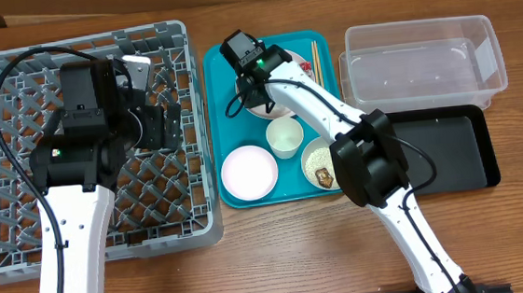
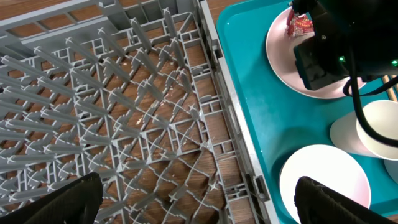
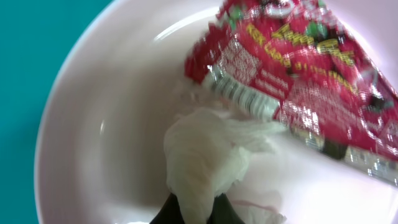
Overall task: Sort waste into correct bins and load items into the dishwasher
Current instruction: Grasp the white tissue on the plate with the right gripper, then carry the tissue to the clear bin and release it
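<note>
Closest to me, an empty pale pink plate (image 1: 248, 171) is sitting at the near edge of the teal tray (image 1: 215, 94). Beside it a small bowl (image 1: 303, 154) is holding rice grains (image 1: 317, 165) and a brown lump (image 1: 325, 181). The right arm (image 1: 314, 100) is stretching across the tray, its elbow hanging over the bowl's right side and its forearm passing just beyond a white cup (image 1: 285, 137).

To the right, the black tray (image 1: 449, 150) is lying on the wooden table (image 1: 279, 248), with that elbow overhanging its left end. On the other side, the left gripper (image 2: 202, 200) is hanging over the lattice floor of the grey dish rack (image 1: 6, 223), its jaws spread wide and gripping nothing.

Farther back, the right gripper (image 3: 189, 214) is reaching down into a round plate (image 3: 93, 124), its fingertips closed on the crumpled white tissue (image 3: 205, 155). The red snack wrapper (image 3: 298, 81) is lying against the tissue's far side, touching it. The chopsticks (image 1: 313, 58) are lying just right of that plate. Farthest off, the clear tub (image 1: 423, 59) is standing close behind the black tray.
</note>
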Controlling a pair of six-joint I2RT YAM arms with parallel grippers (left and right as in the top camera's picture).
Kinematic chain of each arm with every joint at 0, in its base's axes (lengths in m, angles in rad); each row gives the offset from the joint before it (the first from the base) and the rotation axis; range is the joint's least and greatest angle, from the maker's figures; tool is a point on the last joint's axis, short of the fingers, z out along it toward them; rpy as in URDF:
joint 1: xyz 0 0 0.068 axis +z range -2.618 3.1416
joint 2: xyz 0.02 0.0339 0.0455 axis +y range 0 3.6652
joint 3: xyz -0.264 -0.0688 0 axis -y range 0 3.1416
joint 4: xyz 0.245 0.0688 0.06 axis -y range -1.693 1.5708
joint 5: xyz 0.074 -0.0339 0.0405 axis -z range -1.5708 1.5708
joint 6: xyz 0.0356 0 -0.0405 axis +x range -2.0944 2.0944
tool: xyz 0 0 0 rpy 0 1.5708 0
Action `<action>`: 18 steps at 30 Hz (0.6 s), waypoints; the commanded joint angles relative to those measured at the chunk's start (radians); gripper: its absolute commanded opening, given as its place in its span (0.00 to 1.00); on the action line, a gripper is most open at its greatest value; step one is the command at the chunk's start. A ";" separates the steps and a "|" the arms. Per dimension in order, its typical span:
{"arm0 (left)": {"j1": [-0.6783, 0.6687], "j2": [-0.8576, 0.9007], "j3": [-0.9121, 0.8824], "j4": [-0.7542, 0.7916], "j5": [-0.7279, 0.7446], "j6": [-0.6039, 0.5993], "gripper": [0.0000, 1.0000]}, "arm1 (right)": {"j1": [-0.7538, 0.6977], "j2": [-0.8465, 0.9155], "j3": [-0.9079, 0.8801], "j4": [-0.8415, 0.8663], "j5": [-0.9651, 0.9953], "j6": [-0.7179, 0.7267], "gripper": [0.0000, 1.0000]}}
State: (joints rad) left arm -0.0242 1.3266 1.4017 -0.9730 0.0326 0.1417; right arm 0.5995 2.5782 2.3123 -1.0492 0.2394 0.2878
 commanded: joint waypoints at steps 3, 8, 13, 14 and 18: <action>0.004 0.001 0.023 0.002 -0.007 0.015 1.00 | -0.039 -0.163 0.163 -0.084 0.003 0.030 0.04; 0.004 0.001 0.023 0.002 -0.007 0.015 1.00 | -0.132 -0.291 0.280 -0.182 0.008 0.059 0.04; 0.004 0.001 0.023 0.002 -0.007 0.015 1.00 | -0.308 -0.333 0.285 -0.292 0.022 0.108 0.04; 0.004 0.001 0.023 0.002 -0.007 0.015 1.00 | -0.344 -0.325 0.275 -0.311 0.019 0.124 0.04; 0.004 0.002 0.023 0.002 -0.007 0.015 1.00 | -0.462 -0.291 0.195 -0.306 -0.094 0.166 0.07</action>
State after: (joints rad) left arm -0.0242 1.3266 1.4017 -0.9730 0.0326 0.1417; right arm 0.1841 2.1960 2.5870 -1.3518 0.2321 0.4011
